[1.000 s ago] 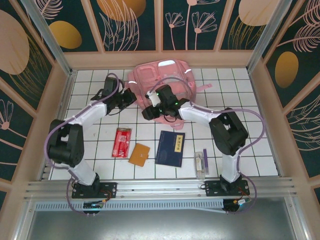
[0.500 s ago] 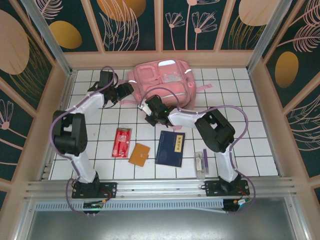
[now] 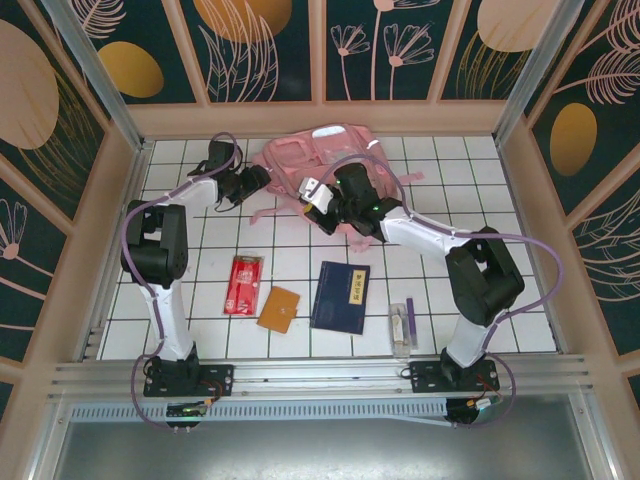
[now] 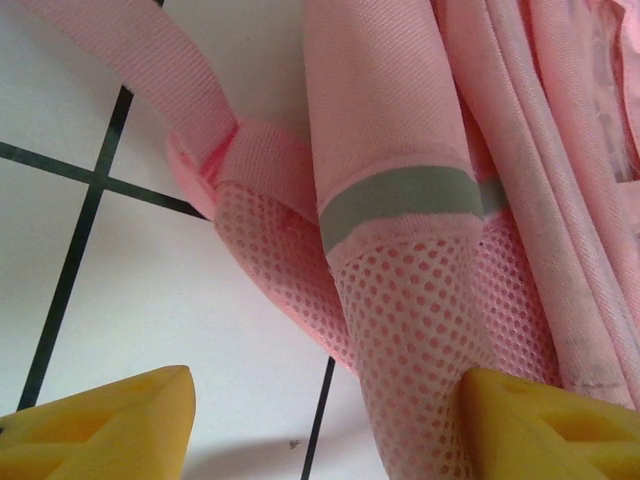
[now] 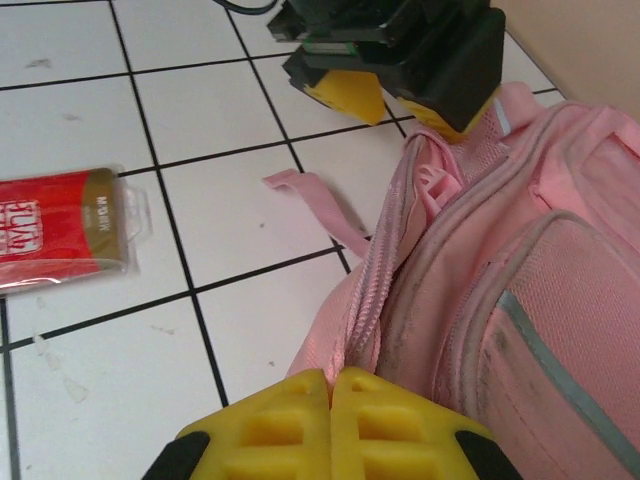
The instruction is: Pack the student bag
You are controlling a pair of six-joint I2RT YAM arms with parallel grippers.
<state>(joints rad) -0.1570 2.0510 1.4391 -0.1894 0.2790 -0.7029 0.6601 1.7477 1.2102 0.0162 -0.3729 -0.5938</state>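
Student bag (image 3: 295, 158) lies at far centre of tiled table (image 3: 500, 300). Left gripper (image 4: 325, 405) is open at the bag's left edge, yellow fingers (image 4: 110, 420) either side of a mesh strap (image 4: 415, 320). Right gripper (image 5: 330, 380) is closed, pads together against the bag's zipper seam; cannot tell if fabric is pinched.

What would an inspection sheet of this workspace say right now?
Surface: white tiled table, nothing spilled.
Job's things: pink student bag at the far side, one strap trailing.
Clutter: red packet, orange card, blue book, clear box, in a near row.
Grippers: left gripper open astride the bag's mesh strap; right gripper shut at its zipper edge.
Cables: purple cables loop along both arms.
Surroundings: floral wall panels; metal rail at the near edge.
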